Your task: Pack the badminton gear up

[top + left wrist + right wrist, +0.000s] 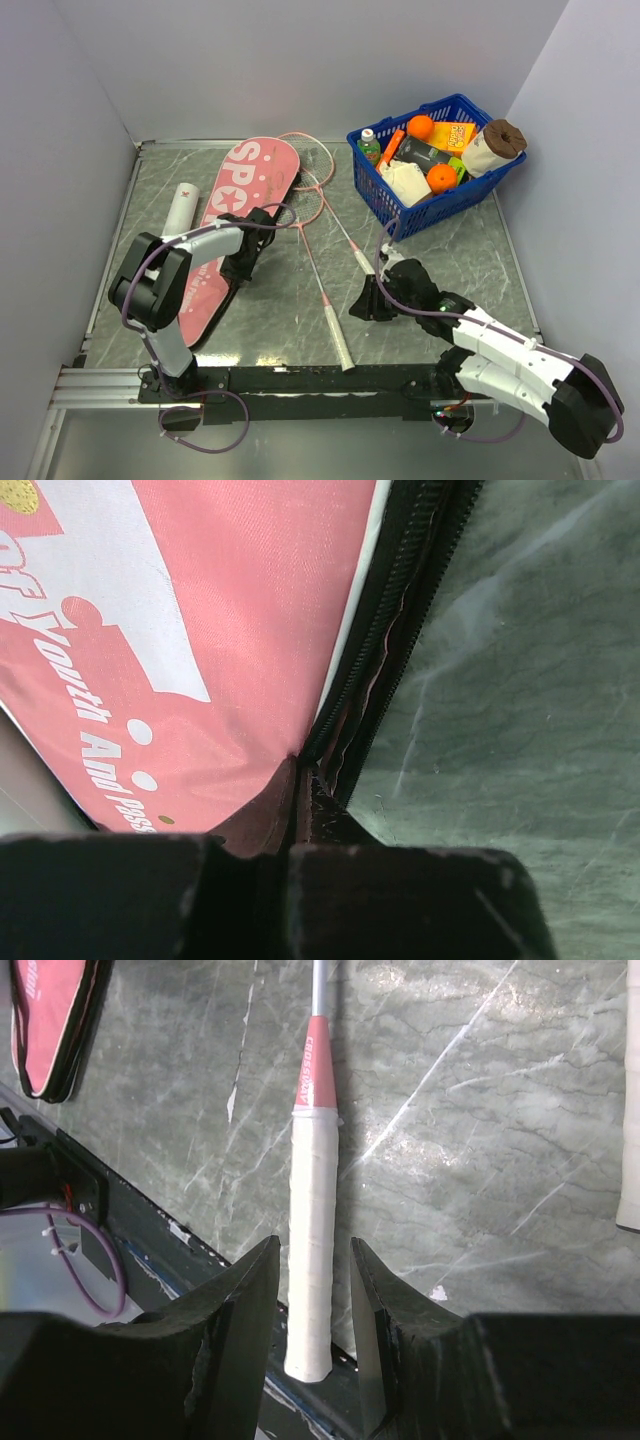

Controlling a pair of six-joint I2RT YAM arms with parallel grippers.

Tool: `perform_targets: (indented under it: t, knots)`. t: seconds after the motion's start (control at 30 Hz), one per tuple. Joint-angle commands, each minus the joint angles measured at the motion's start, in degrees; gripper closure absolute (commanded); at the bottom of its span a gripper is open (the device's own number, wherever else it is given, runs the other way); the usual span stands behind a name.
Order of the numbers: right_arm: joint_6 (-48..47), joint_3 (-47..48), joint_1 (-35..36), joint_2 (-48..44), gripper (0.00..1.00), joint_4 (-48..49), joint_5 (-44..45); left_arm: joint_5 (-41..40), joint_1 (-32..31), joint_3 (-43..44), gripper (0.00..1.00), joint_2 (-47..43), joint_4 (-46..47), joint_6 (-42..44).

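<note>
The pink racket-shaped bag (pixel 225 215) lies flat at the left, lettered side up. My left gripper (pixel 241 268) is shut on the bag's open zipper edge (pixel 345 730), pinching pink fabric between its fingers (pixel 300 815). Two thin pink rackets lie crossed in the middle of the table, their heads (pixel 305 165) beside the bag. One white handle (pixel 312 1220) lies on the table beyond the fingertips of my part-open right gripper (pixel 312 1260), not yet between them. The other handle (pixel 630 1110) shows at the right edge. A white tube (pixel 181 207) lies left of the bag.
A blue basket (pixel 385 195) of groceries stands at the back right. The black rail (pixel 300 378) with cables runs along the near edge, under the end of the handle. Grey walls close in the table on three sides.
</note>
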Motion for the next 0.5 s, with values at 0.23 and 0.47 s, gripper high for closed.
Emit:
perform_targets:
  t: [0.23,0.47]
  knots:
    - [-0.18,0.51,-0.19,-2.23,0.58,1.28,-0.72,8.7,0.26,3.1,0.99,-12.07,0.53,-1.03]
    - [-1.59,4.11,-0.19,-1.35,0.58,-0.65,1.3,13.53,0.17,4.51,0.99,-17.8,1.59,-1.21]
